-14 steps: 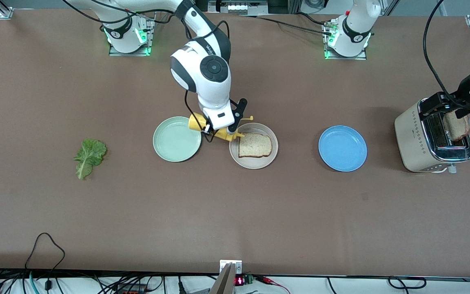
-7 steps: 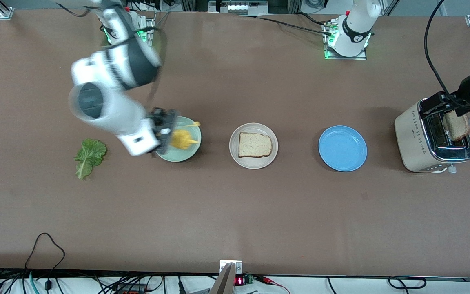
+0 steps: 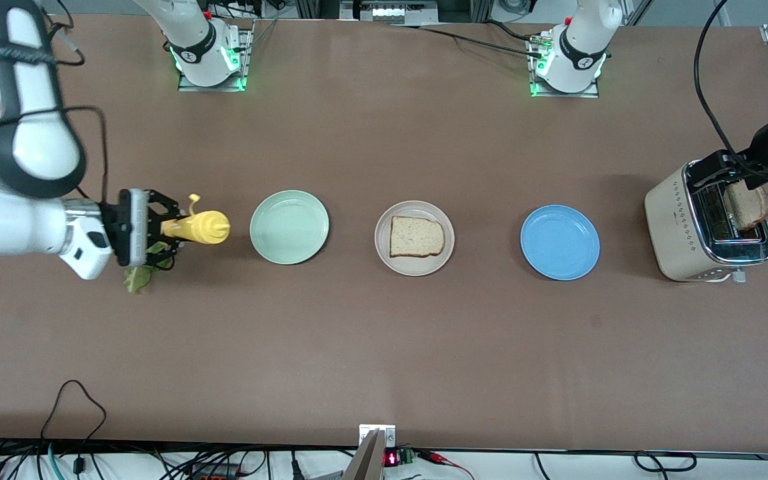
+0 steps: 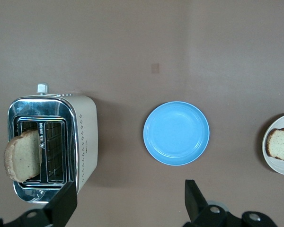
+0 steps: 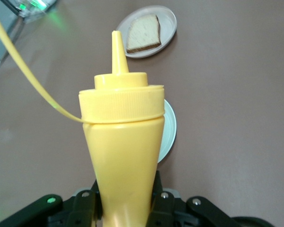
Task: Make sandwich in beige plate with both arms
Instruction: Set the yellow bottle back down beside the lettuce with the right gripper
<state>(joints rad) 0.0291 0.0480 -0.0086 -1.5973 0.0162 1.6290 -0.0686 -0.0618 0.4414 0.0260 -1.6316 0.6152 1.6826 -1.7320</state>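
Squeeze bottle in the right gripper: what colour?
Yellow all over, cap and nozzle included; clearest in the right wrist view.

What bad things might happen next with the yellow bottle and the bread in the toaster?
1. The right hand holds the yellow bottle sideways over the lettuce leaf; sauce might drip out, or setting it down could squash the leaf.
2. The bread slice leans partway out of the toaster; the left hand, open above it, might knock it onto the table instead of gripping it.
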